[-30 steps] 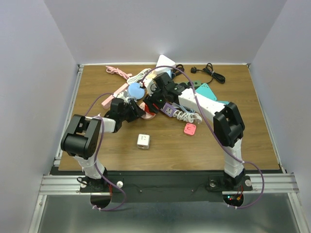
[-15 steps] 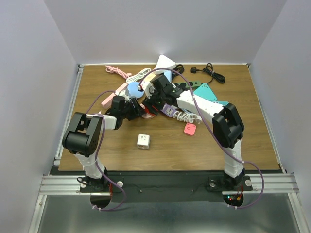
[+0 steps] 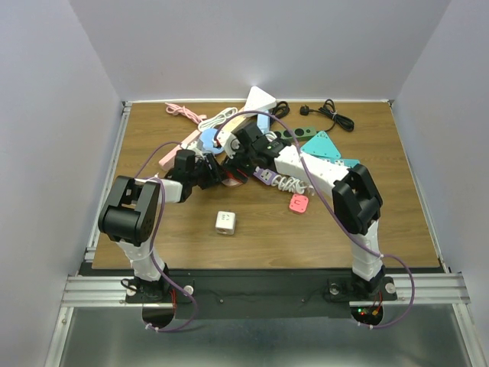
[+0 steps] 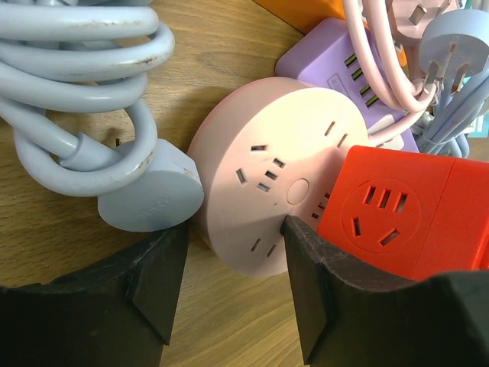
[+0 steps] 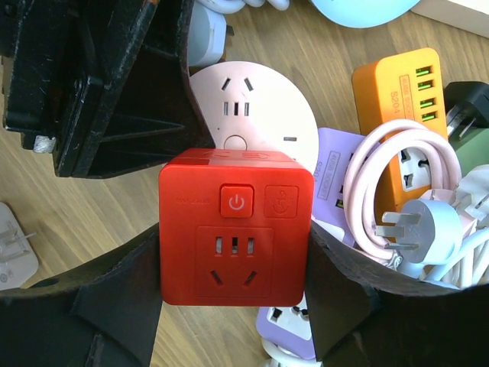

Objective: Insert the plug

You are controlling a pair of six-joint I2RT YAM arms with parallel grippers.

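On the worktop, the cube socket touches the round socket on its right, with a socket strip farther right and a small adapter cube nearer.

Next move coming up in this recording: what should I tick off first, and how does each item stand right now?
1. Right gripper holds the red cube socket: ok, a finger on each side.
2. Left gripper steadies the pink round socket: cannot tell; jaws apart at its near edge.
3. Cube is over the pink socket: ok, it overlaps one side.
4. Cube's pins line up with the slots: cannot tell, the underside is hidden.
5. Socket is free of clutter: not ok, the pale blue plug lies against it.
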